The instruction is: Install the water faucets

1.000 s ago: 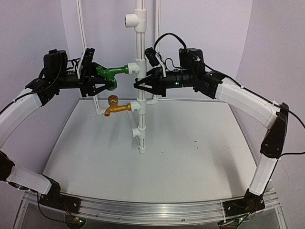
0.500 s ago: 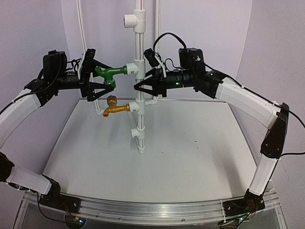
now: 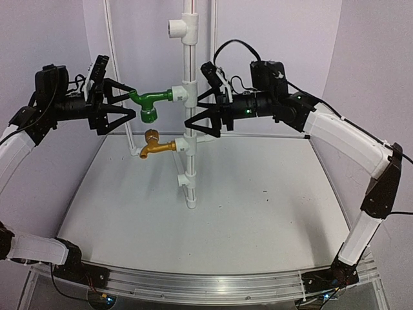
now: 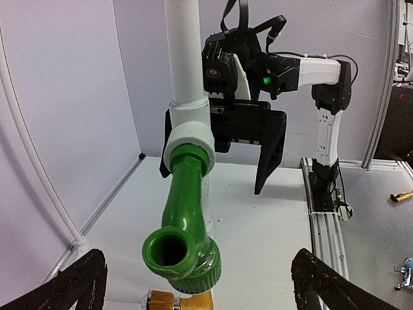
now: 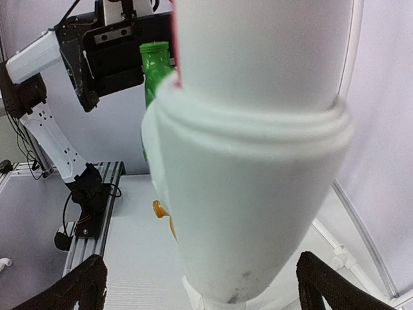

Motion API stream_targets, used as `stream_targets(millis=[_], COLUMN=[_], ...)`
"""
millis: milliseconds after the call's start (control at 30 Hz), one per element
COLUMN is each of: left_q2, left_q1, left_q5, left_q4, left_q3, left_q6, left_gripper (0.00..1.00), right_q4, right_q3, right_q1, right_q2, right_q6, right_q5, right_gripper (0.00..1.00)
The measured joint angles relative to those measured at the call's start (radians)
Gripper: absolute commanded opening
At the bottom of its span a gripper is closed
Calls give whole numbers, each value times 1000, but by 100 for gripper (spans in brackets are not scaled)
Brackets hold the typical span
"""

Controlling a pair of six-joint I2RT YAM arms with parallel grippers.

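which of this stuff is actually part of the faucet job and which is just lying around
Job: green faucet, brass faucet, white pipe stand holding them.
Lying about: yellow tool at far right, thin white corner rod.

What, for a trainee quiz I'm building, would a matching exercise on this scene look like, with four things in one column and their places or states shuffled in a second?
Things
1. green faucet
2. golden-brass faucet
3. left gripper
4. right gripper

Places or states
A. open, with the white pipe between its fingers
B. mounted on the pipe, the lower of two
C. open, facing the green faucet
D. mounted on the pipe, the higher of two

Pairs: 1-D, 2-B, 3-C, 4-A
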Motion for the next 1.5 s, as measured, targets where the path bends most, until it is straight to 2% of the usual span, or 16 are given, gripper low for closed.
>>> stream_targets(millis=[333, 600, 700, 833, 967, 1100, 1300, 1500], left_q2=[-81, -112, -105, -42, 114, 261, 278, 228], left_q1=[101, 393, 434, 457, 465, 480, 535, 617], left_q5=[-97, -238, -311, -417, -474, -477, -485, -536], left_q4=[-102, -108, -172, -324, -528, -663, -700, -659], left_q3=[92, 83, 73, 72, 106, 104, 40, -29], left_q6=[-132, -346, -384, -352, -278, -225, -248, -303], left_gripper=[100, 100, 100, 100, 100, 100, 100, 100], right_q4=[-65, -89, -86, -70, -61, -58, -73, -80], right_q3=[-28, -109, -167, -261, -389, -539, -716, -877], right_q1=[0, -23, -92, -228, -357, -493, -681, -736], right_q2=[-172, -281, -311, -346, -401, -485, -598, -734], right_q6=[-73, -100, -66, -7, 38, 92, 160, 166], right_q5=[138, 289, 331, 381, 422, 434, 443, 424], right_gripper=[98, 98, 98, 98, 98, 98, 98, 98])
